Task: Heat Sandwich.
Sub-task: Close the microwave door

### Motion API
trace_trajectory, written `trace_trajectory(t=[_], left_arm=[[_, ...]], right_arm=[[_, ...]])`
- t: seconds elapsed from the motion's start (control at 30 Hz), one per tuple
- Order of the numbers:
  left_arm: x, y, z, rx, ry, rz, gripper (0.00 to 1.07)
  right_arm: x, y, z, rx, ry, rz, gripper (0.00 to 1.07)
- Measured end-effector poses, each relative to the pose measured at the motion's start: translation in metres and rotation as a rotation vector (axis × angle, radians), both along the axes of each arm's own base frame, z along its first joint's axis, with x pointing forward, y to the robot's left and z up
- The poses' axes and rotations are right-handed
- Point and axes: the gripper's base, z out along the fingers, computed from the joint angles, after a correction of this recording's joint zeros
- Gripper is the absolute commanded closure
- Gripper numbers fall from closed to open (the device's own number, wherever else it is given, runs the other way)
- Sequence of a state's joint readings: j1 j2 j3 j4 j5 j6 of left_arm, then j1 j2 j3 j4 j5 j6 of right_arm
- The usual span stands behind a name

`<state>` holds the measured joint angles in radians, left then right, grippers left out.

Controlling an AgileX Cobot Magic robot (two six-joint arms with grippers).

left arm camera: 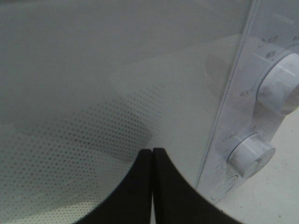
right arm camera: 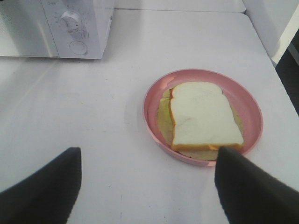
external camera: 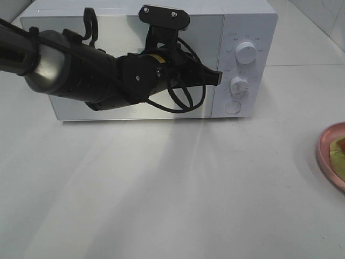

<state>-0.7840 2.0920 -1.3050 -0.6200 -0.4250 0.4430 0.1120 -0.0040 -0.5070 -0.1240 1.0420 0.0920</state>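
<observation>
The sandwich is a pale bread slice with an orange edge, lying flat on a round pink plate. In the exterior high view only a sliver of it shows, on the plate at the right edge. My right gripper is open and empty, hovering over the table just short of the plate. My left gripper is shut and empty, its tips against the closed door of the white microwave, near the door's right edge.
The microwave's panel has two knobs and a round button. The left arm crosses in front of the door. White table lies in front; its edge is right of the plate.
</observation>
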Motion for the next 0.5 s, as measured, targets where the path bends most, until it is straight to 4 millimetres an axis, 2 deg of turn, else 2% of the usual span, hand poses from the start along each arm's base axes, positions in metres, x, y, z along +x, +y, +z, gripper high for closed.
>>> trace_trajectory(t=[0.27,0.5], left_arm=[[-0.005,-0.008,0.005,-0.030,-0.018,0.005,1.06],[-0.021,-0.014,0.007,-0.011,-0.041,0.003,1.06]], right_arm=[[0.000,0.000,0.000,0.000,0.000,0.000,0.31],[0.000,0.000,0.000,0.000,0.000,0.000,0.31]])
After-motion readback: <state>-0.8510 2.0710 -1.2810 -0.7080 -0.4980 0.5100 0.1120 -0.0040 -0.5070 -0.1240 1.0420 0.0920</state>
